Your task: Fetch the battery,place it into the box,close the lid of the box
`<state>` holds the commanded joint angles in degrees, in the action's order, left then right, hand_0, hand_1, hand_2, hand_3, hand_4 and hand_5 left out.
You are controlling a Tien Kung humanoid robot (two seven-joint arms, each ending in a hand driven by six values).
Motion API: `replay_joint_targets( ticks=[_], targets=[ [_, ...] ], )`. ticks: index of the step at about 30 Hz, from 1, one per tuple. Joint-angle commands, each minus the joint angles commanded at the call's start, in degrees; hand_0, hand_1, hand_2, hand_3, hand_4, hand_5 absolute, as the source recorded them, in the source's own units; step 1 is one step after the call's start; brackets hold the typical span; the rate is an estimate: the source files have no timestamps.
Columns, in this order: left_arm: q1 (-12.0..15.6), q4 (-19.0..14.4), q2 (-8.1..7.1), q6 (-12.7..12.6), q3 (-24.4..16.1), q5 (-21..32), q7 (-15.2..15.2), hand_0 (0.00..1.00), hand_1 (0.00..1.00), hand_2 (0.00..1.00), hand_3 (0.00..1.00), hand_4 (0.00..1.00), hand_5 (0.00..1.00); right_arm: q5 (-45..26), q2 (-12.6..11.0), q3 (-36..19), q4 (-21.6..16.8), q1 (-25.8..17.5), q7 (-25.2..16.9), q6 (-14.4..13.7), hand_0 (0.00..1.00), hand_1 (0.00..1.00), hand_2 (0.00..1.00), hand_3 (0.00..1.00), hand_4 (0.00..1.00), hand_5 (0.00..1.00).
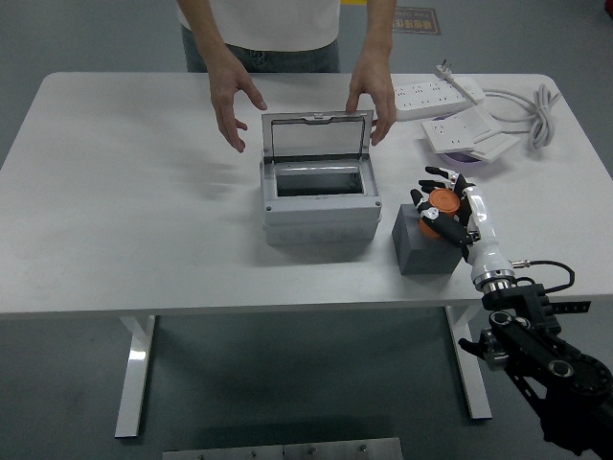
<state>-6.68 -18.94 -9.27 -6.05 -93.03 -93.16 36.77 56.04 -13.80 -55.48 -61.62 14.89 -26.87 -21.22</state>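
So the robot's right hand (448, 206), black fingers on a white forearm, comes up from the lower right of the frame and has its fingers curled around the orange cylindrical battery (441, 208). The battery stands upright in the dark grey square block holder (425, 245), right of centre on the white desk (134, 220). It's not lifted clear as far as I can tell, since its bottom end looks like it sits in the block.

Just left of the block, pretty much dead centre, is the grey plastic box (317, 205) with its hinged clear lid (317, 140) standing open and tilted back. Box and block sit close together, but I can't tell if they touch.

At the top of the frame a person in a white shirt leans over the far side. One of their hands (233, 101) hovers above the desk just left of the lid, and the other hand (374, 97) is at the lid's upper right corner, maybe touching it, hard to say.

Upper right has two white power strips (433, 96) with a coiled white cable (538, 110).
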Motion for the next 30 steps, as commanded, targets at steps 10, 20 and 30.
replay_joint_targets(
  ticks=[10,20,30],
  targets=[
    [-0.1,0.1,0.07,-0.2,-0.1,-0.4,-0.3,0.439,0.616,0.619,0.695,0.786,0.998,0.0,0.0,0.1,0.1,-0.1,0.0,-0.1,0.729,0.677,0.635,0.730,0.751,0.276],
    [-0.2,0.1,0.14,-0.4,-0.1,-0.6,-0.5,0.436,0.616,0.618,0.690,0.781,0.998,0.6,-0.2,0.6,0.8,0.0,0.2,-0.5,0.718,0.674,0.629,0.730,0.744,0.272],
    [-0.3,0.2,0.14,-0.7,0.0,-0.4,-0.9,0.436,0.616,0.617,0.690,0.781,0.998,1.3,-0.2,0.9,0.9,0.2,0.6,-1.3,0.707,0.660,0.615,0.702,0.726,0.259]
  ],
)
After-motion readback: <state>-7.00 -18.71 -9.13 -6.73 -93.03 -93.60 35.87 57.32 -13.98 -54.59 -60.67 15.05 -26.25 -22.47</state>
